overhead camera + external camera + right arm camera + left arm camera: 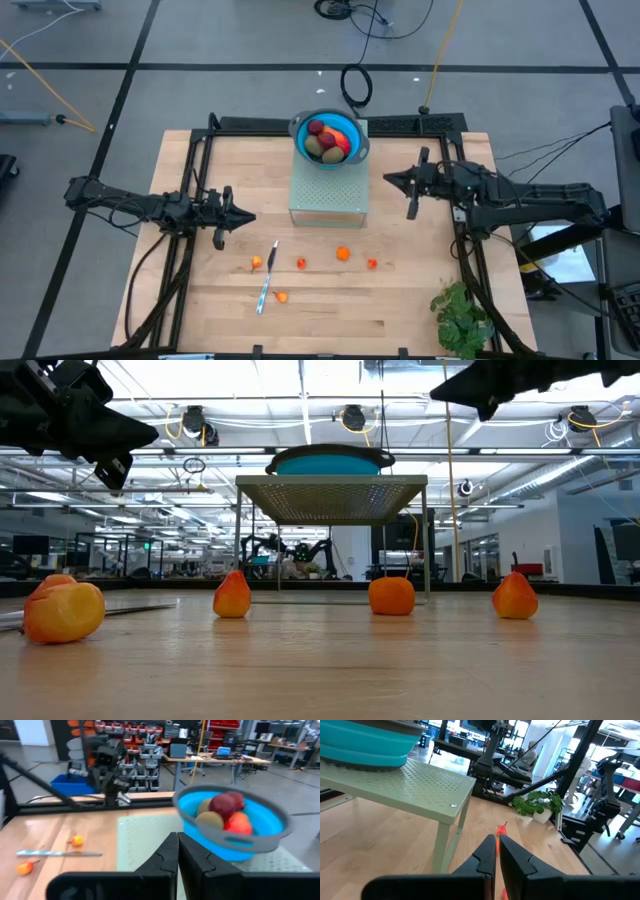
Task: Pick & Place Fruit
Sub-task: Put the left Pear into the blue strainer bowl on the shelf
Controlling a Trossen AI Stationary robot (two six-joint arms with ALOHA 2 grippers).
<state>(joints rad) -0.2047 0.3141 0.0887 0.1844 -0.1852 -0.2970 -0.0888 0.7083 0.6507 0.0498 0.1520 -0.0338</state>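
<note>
Five small orange fruit pieces [343, 254] lie scattered on the near tabletop [200, 300] beside a knife [266, 283], looking light, hard, smooth and apt to roll, best pinched across their middles, while the left tool [222, 240] and right tool [411, 211] hover clenched and empty.
</note>
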